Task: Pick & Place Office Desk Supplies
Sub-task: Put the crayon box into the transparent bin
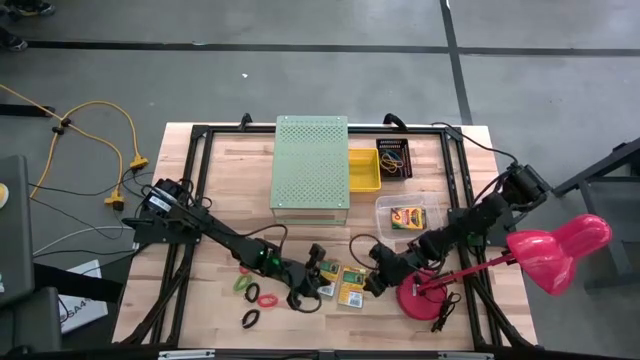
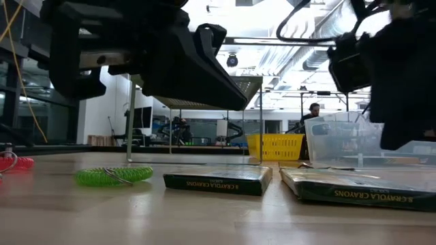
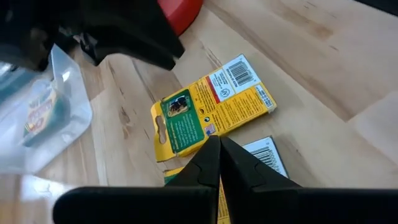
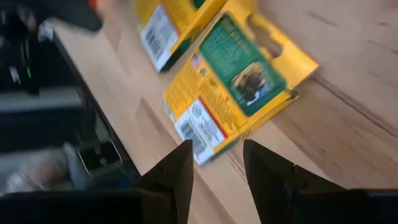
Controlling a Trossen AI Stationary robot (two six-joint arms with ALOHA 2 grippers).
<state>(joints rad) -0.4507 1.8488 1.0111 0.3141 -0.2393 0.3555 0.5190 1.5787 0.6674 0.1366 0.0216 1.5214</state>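
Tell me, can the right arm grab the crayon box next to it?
Probably yes: the right gripper hangs open just over that crayon box, which lies flat on bare wood with nothing in between.

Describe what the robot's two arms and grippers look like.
Both arms are black, jointed segments with black cables running along them. The left gripper ends in two dark, tapered, wedge-shaped fingers; the right gripper has the same matte black fingers. No markings are legible.

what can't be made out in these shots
- Second crayon box: left wrist view, mostly hidden behind the shut left fingers.
- Clear tub: left wrist view, blurred and cut by the edge; its contents unreadable.
- Black bin: high view, items inside too small to name.
- Scene beyond the right gripper: right wrist view, blurred; gripper open over a crayon box.
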